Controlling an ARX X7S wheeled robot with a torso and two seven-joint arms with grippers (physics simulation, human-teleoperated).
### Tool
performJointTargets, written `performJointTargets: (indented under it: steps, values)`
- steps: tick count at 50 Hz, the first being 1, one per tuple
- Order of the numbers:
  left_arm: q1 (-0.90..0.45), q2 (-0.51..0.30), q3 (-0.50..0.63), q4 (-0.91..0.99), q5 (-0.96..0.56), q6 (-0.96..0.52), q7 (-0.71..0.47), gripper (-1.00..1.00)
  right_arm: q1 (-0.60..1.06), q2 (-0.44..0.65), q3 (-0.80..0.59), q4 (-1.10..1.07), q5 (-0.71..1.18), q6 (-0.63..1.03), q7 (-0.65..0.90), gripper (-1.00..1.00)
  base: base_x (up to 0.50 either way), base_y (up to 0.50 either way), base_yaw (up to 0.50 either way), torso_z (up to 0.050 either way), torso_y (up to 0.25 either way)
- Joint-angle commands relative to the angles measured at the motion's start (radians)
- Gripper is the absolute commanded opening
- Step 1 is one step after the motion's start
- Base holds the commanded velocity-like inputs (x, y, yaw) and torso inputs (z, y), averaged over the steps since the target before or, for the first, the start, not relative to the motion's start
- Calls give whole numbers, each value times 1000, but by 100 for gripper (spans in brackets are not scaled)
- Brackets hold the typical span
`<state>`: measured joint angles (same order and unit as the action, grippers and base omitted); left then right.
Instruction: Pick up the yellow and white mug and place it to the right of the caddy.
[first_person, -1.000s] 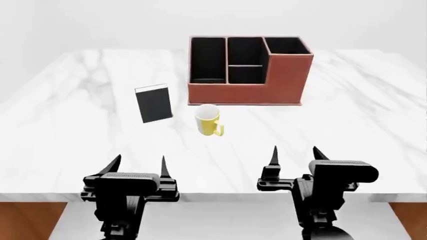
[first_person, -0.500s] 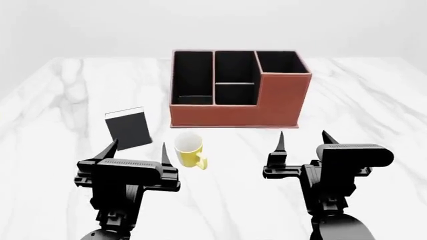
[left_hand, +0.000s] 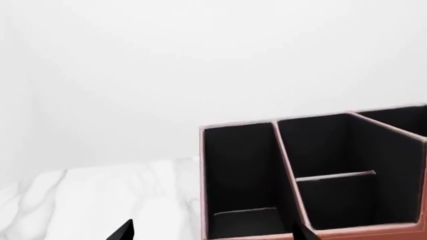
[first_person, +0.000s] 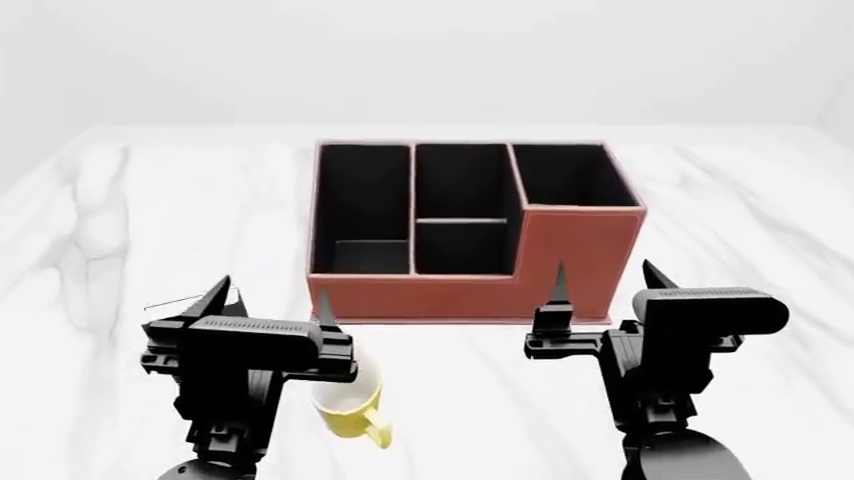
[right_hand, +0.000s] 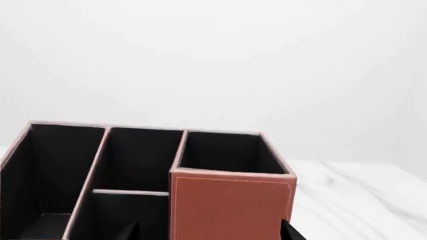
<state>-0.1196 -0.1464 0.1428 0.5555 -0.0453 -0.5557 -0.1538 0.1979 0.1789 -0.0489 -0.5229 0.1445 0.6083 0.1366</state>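
Yellow and white mug (first_person: 350, 408) on the table (first_person: 747, 230), just before the caddy (first_person: 467, 235), partly hidden under the left pincer (first_person: 266, 297) — nearer than the right pincer (first_person: 603, 281) — handle toward robot, both pincers spread open, holding nothing.

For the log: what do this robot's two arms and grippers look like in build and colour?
Both are matte black all over. The left gripper and right gripper each carry two thin, pointed fingers rising like spikes from a blocky crossbar. Behind each sits a rounded rectangular housing, bulkier on the right arm, above a rounded wrist segment. No cables, labels or coloured markings show.
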Motion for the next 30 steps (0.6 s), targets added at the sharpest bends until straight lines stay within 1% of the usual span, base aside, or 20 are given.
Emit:
performJointTargets:
  steps: [1, 8, 22, 30]
  values:
    - [1, -7, 4, 13, -6, -9, -15, 100, -6, 9, -6, -7, 6, -4, 4, 100, 500, -113, 0, 0, 0]
    - [-2, -11, 7, 13, -8, -14, -23, 100, -11, 13, -13, -5, 4, -11, 10, 100, 450, -99, 0, 0, 1]
    - [2, -17, 3, 39, -22, -43, -38, 100, -27, 38, -9, -63, 30, 12, 0, 100, 0, 0, 0, 0, 1]
    - [12, -24, -10, 72, -30, -49, -49, 100, 17, 132, -32, -116, 123, 144, -129, 100, 0, 0, 0, 0, 0]
